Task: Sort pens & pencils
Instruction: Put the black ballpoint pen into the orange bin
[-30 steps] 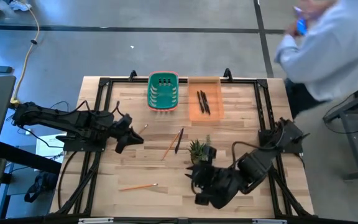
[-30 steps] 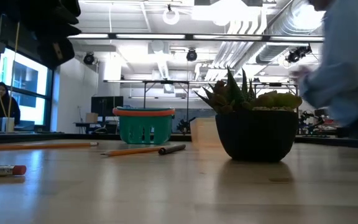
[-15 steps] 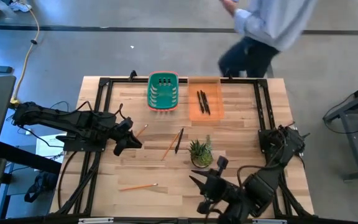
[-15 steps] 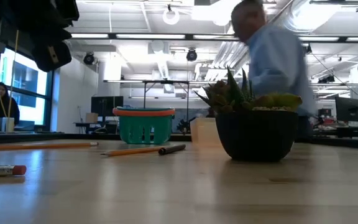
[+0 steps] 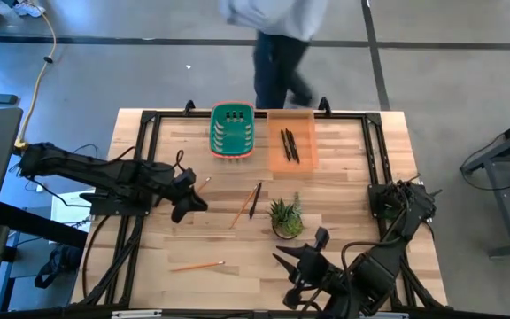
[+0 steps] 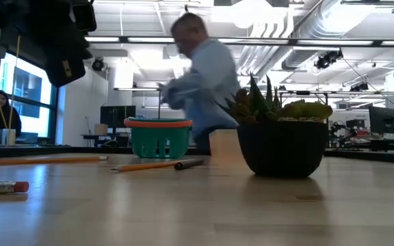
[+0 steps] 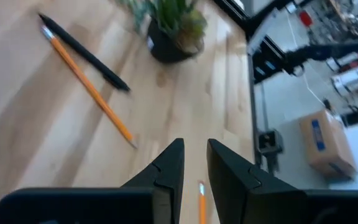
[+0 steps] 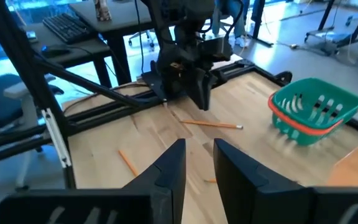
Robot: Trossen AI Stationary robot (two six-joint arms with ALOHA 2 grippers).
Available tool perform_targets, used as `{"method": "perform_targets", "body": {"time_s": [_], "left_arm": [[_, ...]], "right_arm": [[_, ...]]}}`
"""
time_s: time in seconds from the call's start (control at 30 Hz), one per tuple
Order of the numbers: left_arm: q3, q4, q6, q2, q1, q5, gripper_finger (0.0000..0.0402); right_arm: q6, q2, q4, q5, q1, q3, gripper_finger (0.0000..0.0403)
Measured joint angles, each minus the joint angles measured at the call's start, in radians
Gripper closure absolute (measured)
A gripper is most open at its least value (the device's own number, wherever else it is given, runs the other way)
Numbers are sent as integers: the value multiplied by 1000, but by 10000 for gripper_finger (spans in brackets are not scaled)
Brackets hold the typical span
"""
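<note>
The dark right gripper (image 5: pixel 292 276) is now hovering high above the pale wooden tabletop (image 5: pixel 352 168), having turned in front of the small green succulent in its black pot (image 5: pixel 284 215) over the last second. Its fingers are standing slightly apart with nothing between them.

The dark left gripper (image 5: pixel 193 197) is creeping a little further inward above the tabletop. It is hovering close to a short orange-tan wooden pencil (image 5: pixel 201 185). Its fingers (image 7: pixel 166 169) are parted by a narrow gap and carrying nothing.

Behind the tabletop, a person in a light shirt (image 5: pixel 273 18) is walking across from right to left.

For the sorting, nothing on the tabletop is changing yet. Two slim black pens (image 5: pixel 289 145) are lying in the translucent orange tray (image 5: pixel 274 158). A third black pen (image 5: pixel 255 200) is resting against a long orange-tan pencil (image 5: pixel 242 209) at mid-table, and another pencil (image 5: pixel 197 265) is lying well apart near the front. The teal slotted basket (image 5: pixel 232 130) is empty. My guess is the left arm is taking over and the right is clearing out of its way.
</note>
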Motion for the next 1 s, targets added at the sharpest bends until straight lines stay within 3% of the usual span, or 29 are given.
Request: {"method": "perform_targets", "body": {"time_s": [0.3, 0.5, 0.67, 0.83, 1.0], "left_arm": [[0, 139, 9, 82, 0, -40, 344], [0, 140, 93, 80, 0, -56, 344], [0, 165, 111, 81, 1, -138, 344], [0, 199, 113, 89, 1, -173, 344], [0, 193, 126, 89, 1, -173, 344]], "right_arm": [[159, -1, -1, -15, -38, 0, 328], [331, -32, -60, -183, -122, 0, 329], [330, -56, -68, -303, -189, 1, 329], [240, -77, -37, -277, -201, 1, 329], [286, -105, -69, -234, -200, 1, 330]]}}
